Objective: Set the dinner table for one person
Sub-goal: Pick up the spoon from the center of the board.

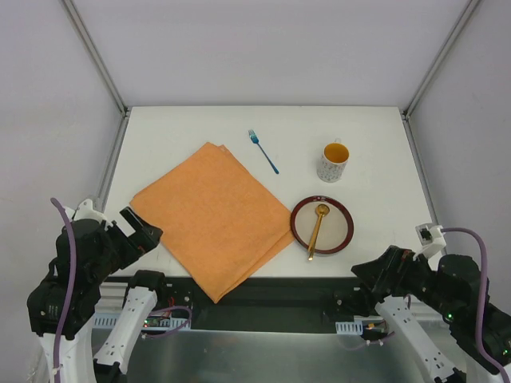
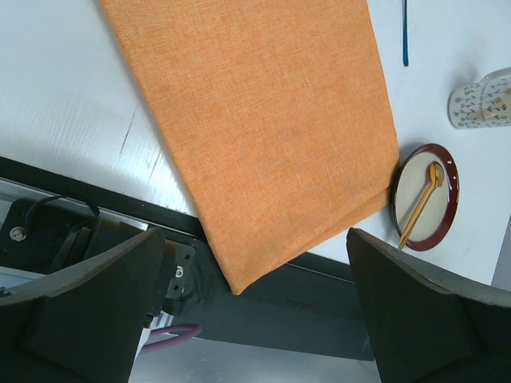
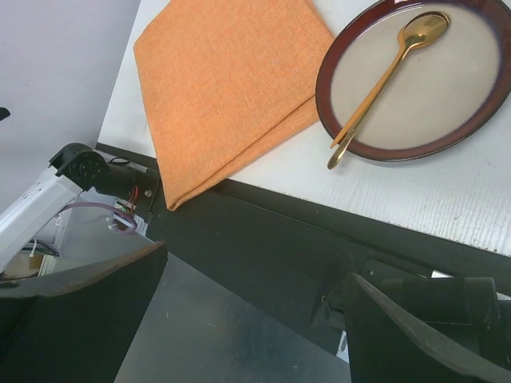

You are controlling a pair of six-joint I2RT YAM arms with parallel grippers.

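Both your grippers hang wide open and empty off the table's near edge: the left gripper [image 2: 254, 233] by the near-left corner, the right gripper [image 3: 255, 263] by the near-right. The table [image 1: 184, 128] stretches ahead between its grey posts. Start, I'd judge, with the orange placemat [image 1: 215, 211]. It lies skewed, one corner over the near edge, so pinch that corner and square it. The plate [image 1: 294, 225] holds a gold spoon [image 1: 317, 231]. Whether the cup [image 1: 334, 162] holds anything, you cannot tell.

On table [image 1: 176, 136], spoon [image 1: 318, 227] on plate [image 1: 338, 231] right of placemat [image 1: 211, 215]; fork [image 1: 263, 151], mug [image 1: 334, 162] behind.
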